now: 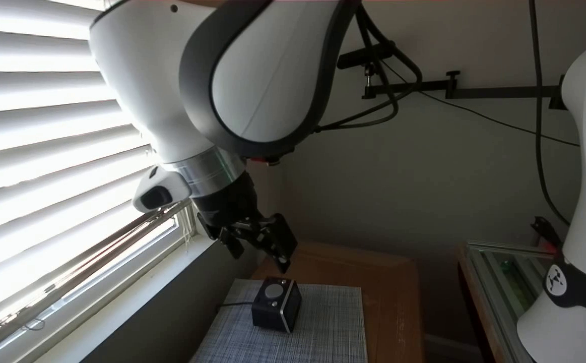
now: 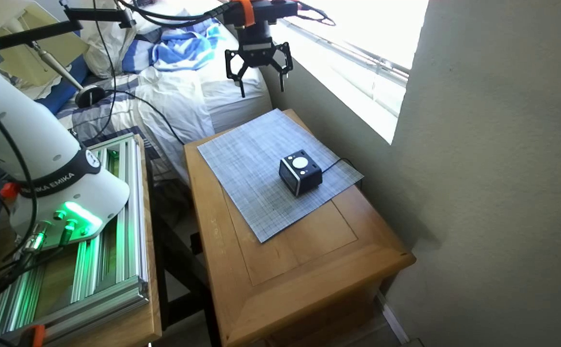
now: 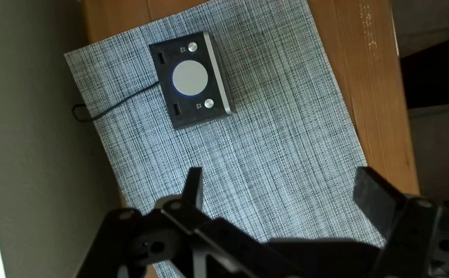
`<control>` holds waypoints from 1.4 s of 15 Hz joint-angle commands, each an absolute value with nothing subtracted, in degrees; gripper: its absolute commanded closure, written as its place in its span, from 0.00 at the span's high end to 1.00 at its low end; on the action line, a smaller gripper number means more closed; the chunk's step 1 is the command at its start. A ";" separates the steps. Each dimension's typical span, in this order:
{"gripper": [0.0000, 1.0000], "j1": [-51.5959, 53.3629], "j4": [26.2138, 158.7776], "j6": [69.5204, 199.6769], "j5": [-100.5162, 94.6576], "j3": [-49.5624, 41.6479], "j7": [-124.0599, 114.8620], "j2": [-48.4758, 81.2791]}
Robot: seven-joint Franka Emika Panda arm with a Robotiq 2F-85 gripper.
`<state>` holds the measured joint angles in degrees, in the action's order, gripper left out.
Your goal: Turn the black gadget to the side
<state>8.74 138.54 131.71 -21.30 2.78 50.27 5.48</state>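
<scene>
The black gadget [image 1: 275,310] is a small boxy device that stands on a grey woven placemat [image 1: 330,322]. In an exterior view the gadget [image 2: 304,179] has its pale round dial [image 2: 300,162] facing up, and a silver strip runs along one edge. In the wrist view the gadget [image 3: 166,87] sits at upper left, ahead of the fingers, with its dial toward the camera. My gripper [image 2: 262,92] is open and empty, above the placemat's level and apart from the gadget. In the wrist view the fingers [image 3: 280,173] are wide apart with only placemat between them.
A black cable [image 3: 126,99] runs from the gadget toward the wall and window side. The wooden table [image 2: 290,284] bears the placemat. The window sill [image 1: 136,302] and wall flank the table. A bed [image 2: 184,96] and the robot's base frame [image 2: 135,202] stand beside it.
</scene>
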 commanded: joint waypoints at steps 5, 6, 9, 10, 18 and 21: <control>1.00 6.46 137.36 133.27 -27.46 2.63 39.09 11.85; 1.00 6.34 137.35 133.94 -28.99 2.49 37.69 12.73; 1.00 6.79 137.22 134.77 -36.20 1.85 33.05 15.20; 1.00 7.01 137.10 134.73 -38.95 1.69 31.43 16.08; 1.00 6.17 135.04 135.70 -46.27 3.22 28.66 21.98; 1.00 6.10 133.69 137.49 -49.43 3.27 29.46 24.56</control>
